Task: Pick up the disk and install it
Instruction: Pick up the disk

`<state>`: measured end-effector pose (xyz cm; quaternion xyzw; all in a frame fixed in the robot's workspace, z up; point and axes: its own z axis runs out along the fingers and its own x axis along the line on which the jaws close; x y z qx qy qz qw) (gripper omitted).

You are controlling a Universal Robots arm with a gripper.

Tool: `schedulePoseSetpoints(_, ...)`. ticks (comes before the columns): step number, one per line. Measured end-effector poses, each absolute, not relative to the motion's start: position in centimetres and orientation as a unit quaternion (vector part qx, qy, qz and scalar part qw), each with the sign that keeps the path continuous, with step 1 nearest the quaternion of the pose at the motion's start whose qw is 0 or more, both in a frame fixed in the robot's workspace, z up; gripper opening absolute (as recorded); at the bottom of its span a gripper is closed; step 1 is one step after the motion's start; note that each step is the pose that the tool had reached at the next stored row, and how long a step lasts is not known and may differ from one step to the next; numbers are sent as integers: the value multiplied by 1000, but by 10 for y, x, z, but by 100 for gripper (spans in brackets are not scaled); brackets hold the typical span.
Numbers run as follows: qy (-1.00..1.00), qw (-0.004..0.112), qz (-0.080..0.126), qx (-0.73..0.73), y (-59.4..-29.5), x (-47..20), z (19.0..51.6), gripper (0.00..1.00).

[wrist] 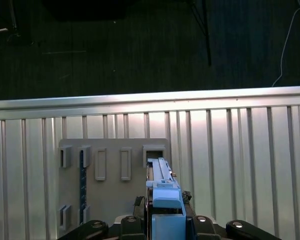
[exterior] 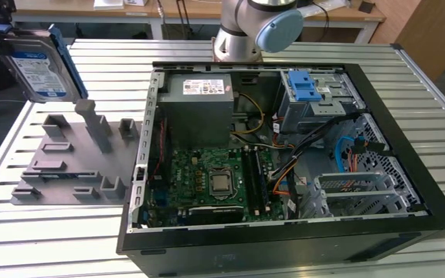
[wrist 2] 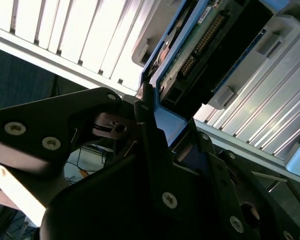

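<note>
The disk (exterior: 41, 66), a silver drive with a blue-and-white label and blue side rails, hangs upright in the air at the exterior view's far left, above the grey fixture plate (exterior: 68, 162). My gripper (exterior: 2, 37) is shut on its upper end. In the first wrist view the disk's blue rail (wrist: 162, 187) sticks out from between the fingers (wrist: 135, 225), with the fixture plate (wrist: 115, 200) below it. In the second wrist view the disk's connector edge (wrist 2: 205, 45) and a blue rail sit clamped by the dark fingers (wrist 2: 145, 130).
An open computer case (exterior: 284, 243) lies on the slatted metal table (exterior: 53, 231). Inside it are a grey power supply (exterior: 199, 110), a drive cage with a blue latch (exterior: 307, 87), the motherboard (exterior: 215, 179) and loose cables. The arm's base (exterior: 245, 29) stands behind the case.
</note>
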<state>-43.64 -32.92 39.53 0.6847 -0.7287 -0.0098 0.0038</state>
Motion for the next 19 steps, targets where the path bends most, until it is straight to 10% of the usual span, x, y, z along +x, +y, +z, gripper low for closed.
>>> schedulePoseSetpoints(19, -729, 4, -10, 685, -329, -436, 442, 36)
